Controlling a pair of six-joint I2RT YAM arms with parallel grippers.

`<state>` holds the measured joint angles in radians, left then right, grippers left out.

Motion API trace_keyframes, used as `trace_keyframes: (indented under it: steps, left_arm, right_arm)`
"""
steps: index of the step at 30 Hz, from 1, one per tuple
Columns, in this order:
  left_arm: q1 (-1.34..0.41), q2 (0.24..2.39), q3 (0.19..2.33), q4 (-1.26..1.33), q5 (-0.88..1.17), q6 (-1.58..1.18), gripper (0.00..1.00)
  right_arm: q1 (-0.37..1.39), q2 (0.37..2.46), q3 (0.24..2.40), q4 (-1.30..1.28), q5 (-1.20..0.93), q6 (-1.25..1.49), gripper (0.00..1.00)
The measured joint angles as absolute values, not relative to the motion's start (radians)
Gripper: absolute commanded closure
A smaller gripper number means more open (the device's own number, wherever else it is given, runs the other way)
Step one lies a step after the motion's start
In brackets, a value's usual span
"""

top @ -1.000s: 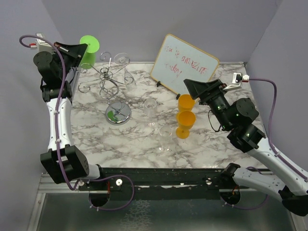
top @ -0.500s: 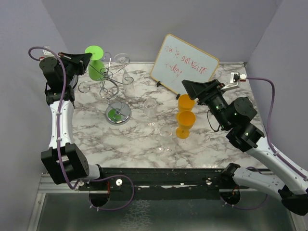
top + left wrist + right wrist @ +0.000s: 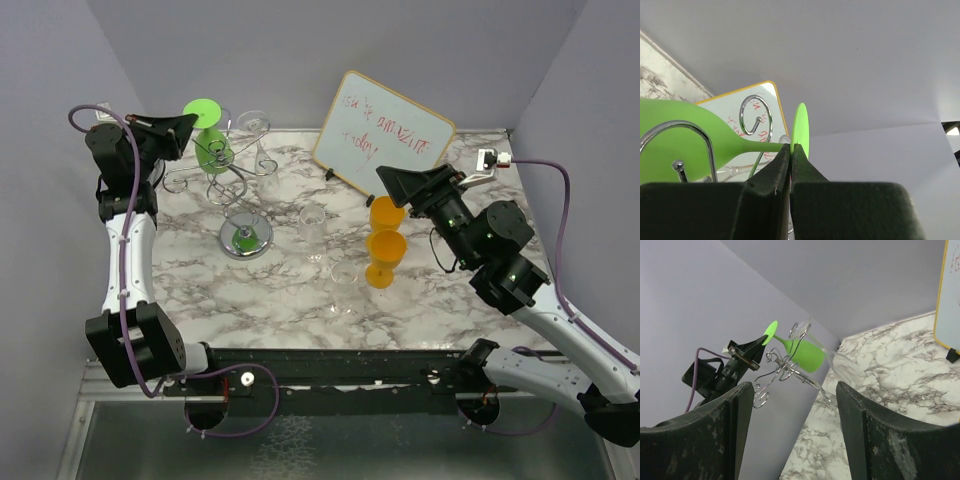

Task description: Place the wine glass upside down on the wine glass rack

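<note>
Since the earlier frames the left pincer (image 3: pixel 186 128) has swung right from the wall side, carrying the opaque lime green wine glass (image 3: pixel 212 152) in among the curled arms of the silver wire wine glass rack (image 3: pixel 228 168). The glass hangs tilted, with its flat round foot uppermost and its bowl above the rack's shiny disc base. The pincer is clamped together on the thin rim of the foot. The right pincer (image 3: pixel 392 180) stands apart and empty, well away from the rack, just beside the two translucent orange goblets (image 3: pixel 385 255).

The main risk is letting go too early. I cannot tell whether the stem sits in a wire slot yet, and an unseated glass would probably slide off and fall to the marble-patterned tabletop (image 3: pixel 200 290). The hold is a narrow pinch on a smooth, thin rim, so the heavy bowl could pivot if it catches a loop. A sideways push might tip or drag the light stand, or knock the clear glass (image 3: pixel 266 160) that seems to hang on its right side.

The rack is thin polished round wire ending in spirals, likely springy. The green glass looks matte, probably plastic, and its foot is wider than any wire gap
</note>
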<state>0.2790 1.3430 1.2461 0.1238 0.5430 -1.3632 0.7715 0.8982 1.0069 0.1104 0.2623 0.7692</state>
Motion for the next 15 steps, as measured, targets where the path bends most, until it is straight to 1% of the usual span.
trace_keyframes:
  steps: [15]
  left_arm:
    - [0.218, 1.407, 1.245, 0.156, 0.59, -1.415, 1.0]
  right_arm:
    - [0.772, 0.898, 1.007, 0.121, 0.23, 0.777, 0.29]
